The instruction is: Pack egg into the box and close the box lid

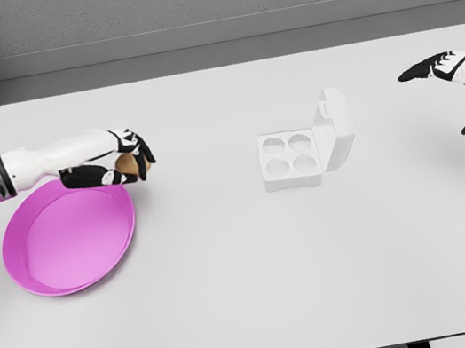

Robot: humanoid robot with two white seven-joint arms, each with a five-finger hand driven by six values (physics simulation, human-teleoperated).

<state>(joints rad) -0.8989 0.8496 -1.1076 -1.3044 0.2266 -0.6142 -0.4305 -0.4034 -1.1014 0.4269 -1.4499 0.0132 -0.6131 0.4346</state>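
Observation:
A brown egg (129, 164) sits inside the curled fingers of my left hand (127, 164), just above the far right rim of the pink plate (65, 248). The white egg box (289, 160) stands right of the table's middle, its four round cups showing bare, its lid (333, 128) tilted up and open on the right side. My right hand (461, 89) hovers at the far right edge with its fingers spread and nothing in it, well right of the box.
The white table (237, 299) stretches wide between the plate and the box. A grey wall runs along the table's far edge.

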